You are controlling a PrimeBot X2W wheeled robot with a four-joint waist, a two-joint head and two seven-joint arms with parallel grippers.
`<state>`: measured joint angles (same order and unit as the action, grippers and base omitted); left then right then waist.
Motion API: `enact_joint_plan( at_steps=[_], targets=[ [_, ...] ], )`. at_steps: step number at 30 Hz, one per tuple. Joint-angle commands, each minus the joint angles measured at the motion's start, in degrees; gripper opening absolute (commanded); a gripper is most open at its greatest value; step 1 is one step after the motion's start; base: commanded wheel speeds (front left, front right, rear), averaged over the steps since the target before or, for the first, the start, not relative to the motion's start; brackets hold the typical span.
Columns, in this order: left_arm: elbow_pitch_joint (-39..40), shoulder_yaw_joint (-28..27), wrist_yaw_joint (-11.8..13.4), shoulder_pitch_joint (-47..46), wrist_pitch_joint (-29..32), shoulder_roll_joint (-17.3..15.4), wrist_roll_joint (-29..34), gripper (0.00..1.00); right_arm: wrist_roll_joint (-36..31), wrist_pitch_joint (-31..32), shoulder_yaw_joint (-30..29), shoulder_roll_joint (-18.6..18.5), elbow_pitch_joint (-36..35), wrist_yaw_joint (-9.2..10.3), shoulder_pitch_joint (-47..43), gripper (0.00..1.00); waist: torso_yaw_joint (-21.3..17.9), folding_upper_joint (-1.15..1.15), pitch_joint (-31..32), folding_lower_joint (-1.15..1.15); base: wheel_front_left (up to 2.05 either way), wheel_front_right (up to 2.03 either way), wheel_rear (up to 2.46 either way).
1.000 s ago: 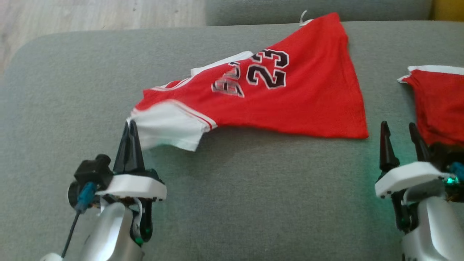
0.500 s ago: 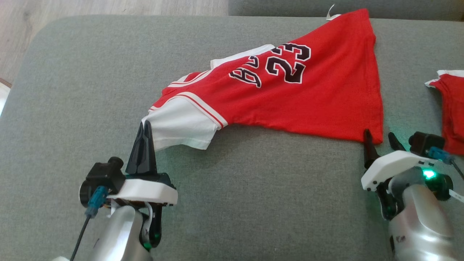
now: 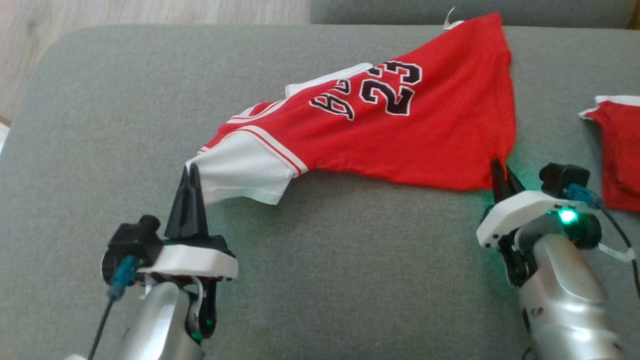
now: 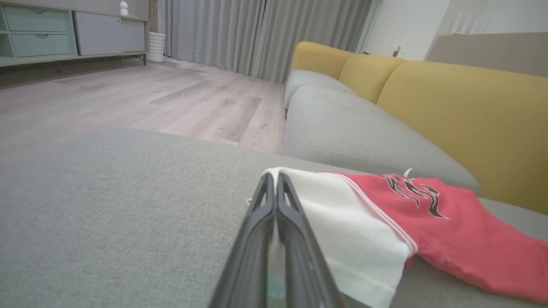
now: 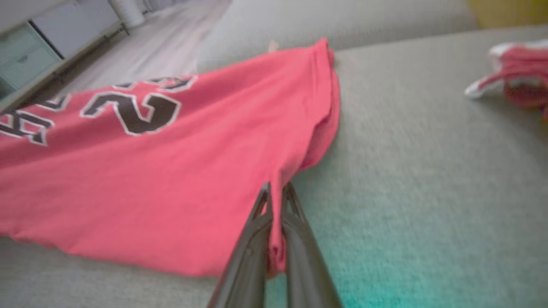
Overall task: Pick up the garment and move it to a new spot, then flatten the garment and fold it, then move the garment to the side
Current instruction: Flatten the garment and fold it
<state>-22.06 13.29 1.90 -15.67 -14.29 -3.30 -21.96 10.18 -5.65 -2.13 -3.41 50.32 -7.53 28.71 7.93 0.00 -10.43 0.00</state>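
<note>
The garment (image 3: 400, 135) is a red jersey with white sleeves and a black "23", spread across the grey sofa cushion (image 3: 320, 280). My left gripper (image 3: 190, 170) is shut on the white sleeve's edge (image 4: 342, 222) at the lower left. At the jersey's lower right hem corner my right gripper (image 3: 500, 167) is shut, and red cloth (image 5: 276, 201) is pinched between its fingers in the right wrist view. The jersey (image 5: 150, 162) lies flat apart from the two held corners, which are lifted slightly.
A second red and white garment (image 3: 617, 150) lies bunched at the right edge of the cushion. Wood floor (image 3: 125, 12) shows beyond the cushion's far left edge. Yellow sofa backrests (image 4: 462, 111) rise behind the seat.
My right gripper moved forward to the jersey's lower right corner and closed on it, puckering the hem. The left gripper kept its hold on the sleeve. The head camera shifted slightly.
</note>
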Motion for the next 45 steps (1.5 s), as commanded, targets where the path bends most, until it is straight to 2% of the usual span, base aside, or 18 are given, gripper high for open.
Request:
enact_joint_plan(
  at_steps=[1,7,14,15,20,25,29,32,37,40,45],
  targets=[
    [2.1,-2.4,-0.4,-1.6,-0.7,-1.0,-0.5,0.00,0.2,-1.2,1.7,0.5,-2.4,0.04,1.7,0.00,-0.7,0.00,0.8,0.00,0.00,0.00,0.00],
    [5.7,-5.0,-2.3,-3.8,-0.7,-2.1,-2.5,0.00,-1.4,-3.5,4.4,0.4,-12.7,0.04,2.8,0.00,-3.2,0.00,3.8,0.00,0.00,0.00,0.00],
    [17.0,-8.9,-3.0,-8.6,-0.7,-3.4,-4.5,0.00,-2.4,-1.2,8.5,-5.2,-31.9,0.04,4.5,0.00,-5.8,0.00,7.8,0.00,0.00,0.00,0.00],
    [21.4,-9.7,-2.6,-9.7,-0.4,-3.8,-4.9,0.00,-2.1,0.5,9.8,-7.1,-37.5,0.04,4.8,0.00,-6.5,0.00,8.8,0.00,0.00,0.00,0.00],
    [33.1,-11.8,0.2,-11.1,1.8,-5.0,-4.6,0.00,-1.5,4.9,9.8,-10.5,-50.3,0.04,4.6,0.00,-7.8,0.00,10.4,0.00,0.00,0.00,0.00],
    [44.8,-13.1,2.9,-12.4,6.4,-5.8,-4.9,0.00,-1.3,10.9,7.6,-10.9,-61.7,0.04,2.7,0.00,-8.3,0.00,10.5,0.00,0.00,0.00,0.00],
    [50.1,-14.2,4.7,-15.1,11.6,-6.9,-6.1,0.00,-1.6,15.8,5.6,-10.4,-67.7,0.04,1.8,0.00,-8.4,0.00,9.1,0.00,0.00,0.00,0.00],
    [49.2,-15.1,5.2,-18.3,14.7,-8.5,-6.7,0.00,-2.0,19.1,4.8,-10.2,-68.7,0.04,2.1,0.00,-8.2,0.00,6.7,0.00,0.00,0.00,0.00],
    [41.7,-15.2,4.0,-24.4,17.8,-10.0,-9.1,0.00,-1.0,21.5,5.7,-10.0,-65.4,0.04,6.0,0.00,-7.7,0.00,1.5,0.00,0.00,0.00,0.00],
    [32.8,-14.6,1.8,-31.6,18.5,-11.9,-9.7,0.00,0.4,21.9,7.4,-10.4,-58.8,0.04,12.8,0.00,-7.2,0.00,-3.4,0.00,0.00,0.00,0.00],
    [14.4,-12.6,-1.9,-46.7,17.1,-14.7,-8.0,0.00,-0.7,18.3,10.9,-12.2,-41.4,0.04,30.1,0.00,-6.2,0.00,-10.9,0.00,0.00,0.00,0.00]
  ],
)
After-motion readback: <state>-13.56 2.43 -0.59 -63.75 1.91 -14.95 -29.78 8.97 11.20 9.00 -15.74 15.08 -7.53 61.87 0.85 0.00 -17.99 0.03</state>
